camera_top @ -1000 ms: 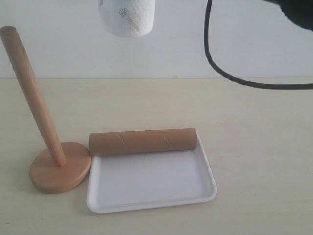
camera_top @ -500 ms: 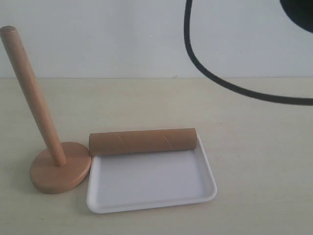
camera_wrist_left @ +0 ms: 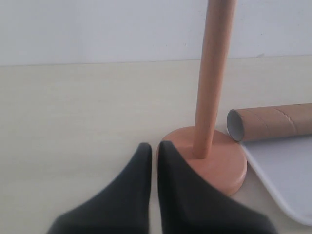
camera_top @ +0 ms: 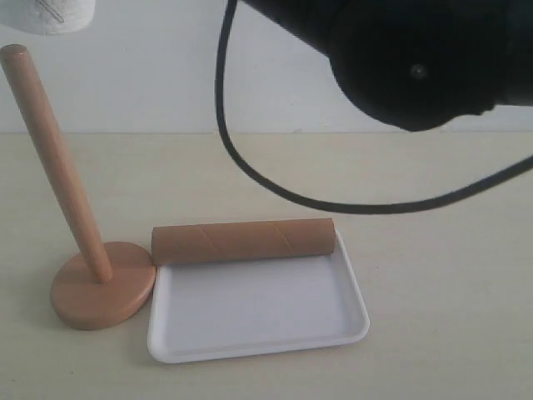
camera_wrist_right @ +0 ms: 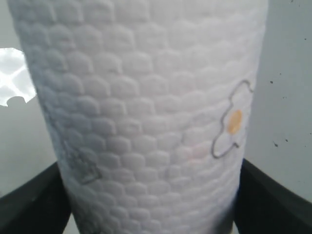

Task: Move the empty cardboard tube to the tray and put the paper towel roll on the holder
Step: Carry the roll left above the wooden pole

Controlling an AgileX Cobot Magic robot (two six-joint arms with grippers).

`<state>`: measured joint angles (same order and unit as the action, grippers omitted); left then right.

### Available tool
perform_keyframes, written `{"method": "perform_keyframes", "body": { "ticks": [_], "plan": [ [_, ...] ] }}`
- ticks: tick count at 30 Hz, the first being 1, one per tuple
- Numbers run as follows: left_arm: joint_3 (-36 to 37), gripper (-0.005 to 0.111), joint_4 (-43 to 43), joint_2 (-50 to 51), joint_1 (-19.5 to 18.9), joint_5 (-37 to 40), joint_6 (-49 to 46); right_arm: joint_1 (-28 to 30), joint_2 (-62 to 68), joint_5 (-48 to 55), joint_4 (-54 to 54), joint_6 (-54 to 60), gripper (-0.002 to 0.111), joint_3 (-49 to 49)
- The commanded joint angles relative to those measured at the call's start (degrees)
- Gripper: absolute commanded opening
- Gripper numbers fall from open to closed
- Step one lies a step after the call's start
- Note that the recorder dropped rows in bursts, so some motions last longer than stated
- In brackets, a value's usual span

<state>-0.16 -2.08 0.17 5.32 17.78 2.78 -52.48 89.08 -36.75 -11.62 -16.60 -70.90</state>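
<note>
Pale surface [camera_top: 450,333], exterior view: the cardboard tube [camera_top: 243,240] lies along the far rim of the tray [camera_top: 258,317], beside the holder [camera_top: 100,292]; the paper towel roll [camera_top: 52,15] hangs above its pole. Left wrist view: left jaws clenched, empty, by the holder's base. Right wrist view: right jaws grasp the roll.

Light: bright, even, diffuse throughout.
Shadows: faint, soft-edged under holder [camera_top: 100,293] and tray [camera_top: 250,312].
Blur: dark arm [camera_top: 416,67] at one o'clock unfocused; paper towel roll [camera_wrist_right: 146,112] soft, filling right wrist view.
</note>
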Motion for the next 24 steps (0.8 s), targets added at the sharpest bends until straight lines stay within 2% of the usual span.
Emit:
{"method": "perform_keyframes", "body": {
  "ticks": [1, 19, 24],
  "plan": [
    [0.16, 0.004, -0.25, -0.17, -0.15, -0.02, -0.38, -0.1, 2.35, -1.51, -0.86, -2.81, 0.0, -4.35],
    [0.16, 0.004, -0.25, -0.17, -0.15, -0.02, -0.38, -0.2, 11.58, -1.03, -3.2, -5.95, 0.0, -7.87],
    [0.16, 0.004, -0.25, -0.17, -0.15, -0.02, -0.38, -0.2, 12.51, 5.21, -4.44, -5.78, 0.0, -7.87]
  ]
}}
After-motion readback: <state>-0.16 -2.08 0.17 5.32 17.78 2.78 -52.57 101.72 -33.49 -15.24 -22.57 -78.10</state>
